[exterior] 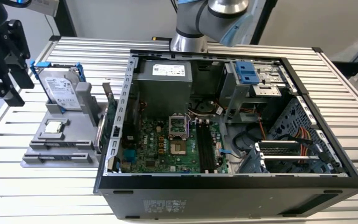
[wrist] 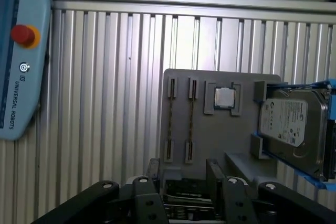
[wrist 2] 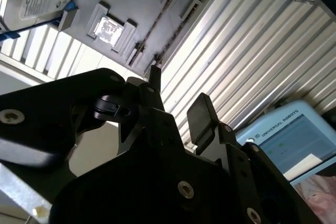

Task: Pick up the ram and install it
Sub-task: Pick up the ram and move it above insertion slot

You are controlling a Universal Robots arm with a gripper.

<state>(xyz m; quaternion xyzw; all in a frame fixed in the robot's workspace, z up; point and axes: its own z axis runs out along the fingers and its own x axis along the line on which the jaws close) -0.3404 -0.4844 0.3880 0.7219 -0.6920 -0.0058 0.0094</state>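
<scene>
The ram [exterior: 106, 134] is the two long thin sticks standing in the parallel slots of the grey holder [exterior: 54, 149]. In the first wrist view the ram [wrist: 184, 188] shows above my fingertips, well beyond them. My gripper [wrist: 182, 170] is open and holds nothing. In the second wrist view the gripper [wrist 2: 178, 95] has its two black fingers apart with an empty gap. In the exterior view the gripper's black body [exterior: 5, 56] hangs at the upper left, above and off to the side of the holder.
The open computer case [exterior: 229, 182] lies on the slatted table with its motherboard [exterior: 166, 144] facing up. On the holder stand a hard drive [exterior: 61, 91] in a blue frame and a square silver chip [exterior: 54, 127]. A blue control pendant [wrist: 18, 56] lies on the table.
</scene>
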